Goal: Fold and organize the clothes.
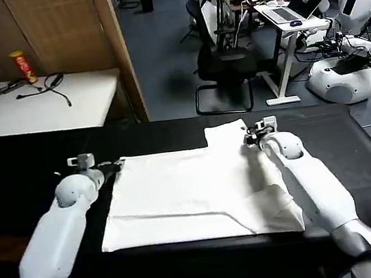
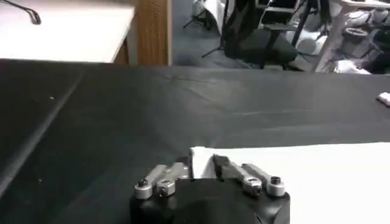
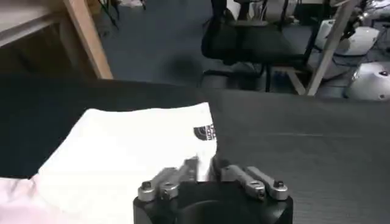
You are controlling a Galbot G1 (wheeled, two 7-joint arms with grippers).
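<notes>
The white T-shirt (image 1: 193, 193) lies flat on the black table (image 1: 24, 168), with one fold line running across its near part. My left gripper (image 1: 115, 166) sits at the shirt's far left corner. In the left wrist view that gripper (image 2: 202, 169) is shut on the corner of the T-shirt (image 2: 317, 176). My right gripper (image 1: 248, 138) is at the far right, beside a flap of cloth that reaches toward the table's far edge. In the right wrist view this gripper (image 3: 204, 167) is shut on the edge of the T-shirt (image 3: 134, 146), close to a small black print (image 3: 205, 133).
Bare black tabletop surrounds the shirt on all sides. Beyond the far edge stand a white table (image 1: 42, 104) with a red can (image 1: 22, 67) and cables, a wooden partition (image 1: 121, 51), a black office chair (image 1: 227, 64) and a desk with a laptop (image 1: 293, 17).
</notes>
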